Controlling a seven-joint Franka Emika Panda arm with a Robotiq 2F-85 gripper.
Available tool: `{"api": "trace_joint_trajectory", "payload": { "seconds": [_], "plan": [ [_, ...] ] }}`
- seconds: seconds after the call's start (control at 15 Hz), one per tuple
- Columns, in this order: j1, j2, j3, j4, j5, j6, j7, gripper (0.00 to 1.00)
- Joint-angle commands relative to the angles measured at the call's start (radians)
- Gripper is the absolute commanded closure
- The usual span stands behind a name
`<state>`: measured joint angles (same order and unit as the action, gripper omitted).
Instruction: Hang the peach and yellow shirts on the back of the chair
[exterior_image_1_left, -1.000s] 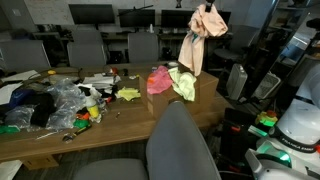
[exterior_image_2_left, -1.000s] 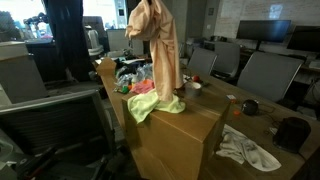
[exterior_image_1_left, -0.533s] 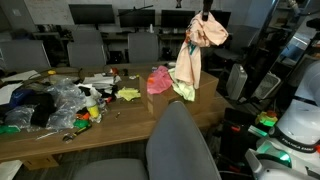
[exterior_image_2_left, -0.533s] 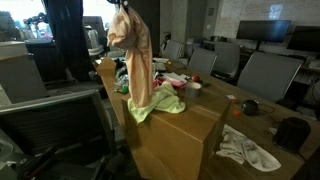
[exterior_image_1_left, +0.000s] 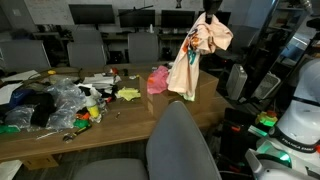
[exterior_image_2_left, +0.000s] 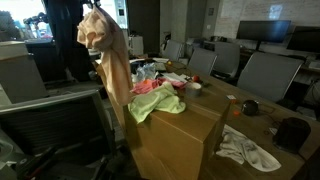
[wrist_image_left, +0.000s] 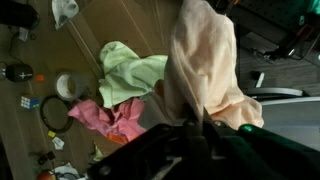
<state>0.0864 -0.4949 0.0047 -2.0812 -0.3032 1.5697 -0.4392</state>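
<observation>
Nearest in an exterior view, at 6 o'clock of the frame, stands the grey upholstered chair (exterior_image_1_left: 180, 145); its tall rounded back is bare, so neither shirt is hung yet. Just past it runs the wooden surface (exterior_image_1_left: 130, 115), with a heap of plastic bags and clutter (exterior_image_1_left: 60, 100) toward 9 o'clock.

Above the surface's end, at about 1 o'clock from the chair back, the peach shirt (exterior_image_1_left: 195, 60) dangles clear of the wood. The jaws are closed tight on a bunched fold at its top, and the rest hangs free below. In the wrist view the peach shirt (wrist_image_left: 205, 70) fills the right half. The yellow shirt (wrist_image_left: 130, 72) lies crumpled on a cardboard box at 9 o'clock from it, touching the pink-red cloth (wrist_image_left: 110, 118) at its 7 o'clock side.

The step in hand looks like the carry of the first shirt toward the chair. The next move likely calls for bringing the cloth over the top of the back, low enough that it drapes on both sides, then letting go. The yellow shirt remains for a second trip.

Farthest, at 12 o'clock, are squarer office chairs (exterior_image_1_left: 88, 47) and dark monitors (exterior_image_1_left: 92, 14).
</observation>
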Motion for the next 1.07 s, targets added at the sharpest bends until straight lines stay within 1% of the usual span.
{"api": "trace_joint_trajectory", "payload": {
  "seconds": [0.0, 0.2, 0.47, 0.8, 1.0],
  "plan": [
    [0.053, -0.025, -0.001, 0.012, 0.026, -0.079, -0.086, 0.99],
    [0.088, -0.023, 0.012, 0.012, 0.019, -0.128, -0.113, 0.99],
    [0.120, -0.007, 0.045, 0.015, 0.002, -0.153, -0.103, 0.99],
    [0.142, 0.016, 0.072, 0.010, -0.016, -0.121, -0.109, 0.99],
    [0.161, 0.021, 0.077, -0.001, -0.012, -0.067, -0.129, 0.99]
  ]
}}
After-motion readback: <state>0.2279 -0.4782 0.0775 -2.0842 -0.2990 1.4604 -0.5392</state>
